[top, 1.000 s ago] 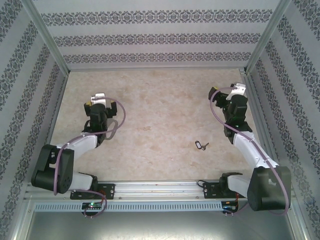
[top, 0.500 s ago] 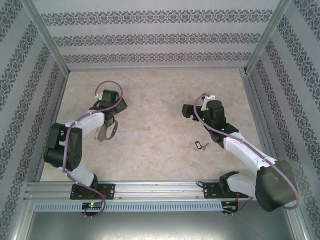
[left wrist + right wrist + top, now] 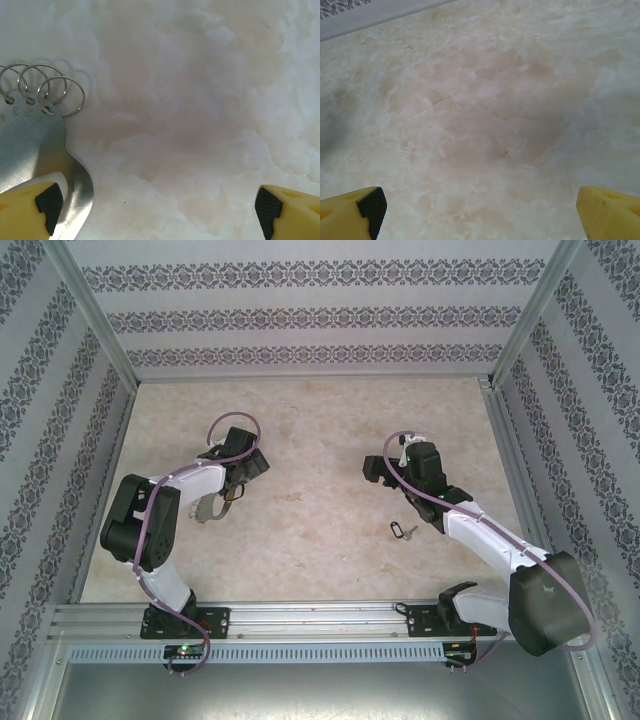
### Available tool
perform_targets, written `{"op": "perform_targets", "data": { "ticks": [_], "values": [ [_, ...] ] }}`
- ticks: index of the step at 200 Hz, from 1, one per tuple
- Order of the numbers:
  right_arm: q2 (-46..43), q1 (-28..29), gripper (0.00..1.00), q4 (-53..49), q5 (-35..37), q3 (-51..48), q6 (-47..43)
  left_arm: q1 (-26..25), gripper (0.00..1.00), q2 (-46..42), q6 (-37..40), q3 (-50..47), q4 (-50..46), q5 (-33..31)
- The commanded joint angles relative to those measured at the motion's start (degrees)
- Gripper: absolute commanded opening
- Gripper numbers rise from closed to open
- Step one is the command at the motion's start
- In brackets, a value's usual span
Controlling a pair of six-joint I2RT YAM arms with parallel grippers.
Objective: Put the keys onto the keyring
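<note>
Both arms swung inward, jaws wide, empty: right gripper [image 3: 480,212] just beyond tiny dark-headed metal key [image 3: 403,530]; left gripper [image 3: 157,210] well left of key, over silver wire-looped steel keyring [image 3: 35,135]. Approach stage, pickup likely next.

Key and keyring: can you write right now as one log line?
left gripper: open, over keyring edge | right gripper: open, empty | key: lying on table, untouched | threading: not started

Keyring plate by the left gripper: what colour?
Silver-grey brushed metal; the keyring plate shows best in the left wrist view.
</note>
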Motion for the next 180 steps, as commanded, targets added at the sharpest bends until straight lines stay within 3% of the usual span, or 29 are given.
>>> {"op": "perform_targets", "data": {
  "ticks": [1,112,180],
  "values": [
    [-0.51,0.34,0.98,-1.24,2.04,1.90,0.11,-0.45,1.00,0.45,-1.41,-0.51,-1.27,-1.23],
    [-3.30,-1.49,0.97,-3.72,4.19,2.39,-0.16,-2.01,1.00,2.10,-1.96,-1.52,-2.20,-2.58],
    [-6.38,-4.45,0.98,-5.39,4.18,2.04,0.25,-6.75,1.00,3.52,-3.29,-0.53,-2.32,-0.98]
  ]
}}
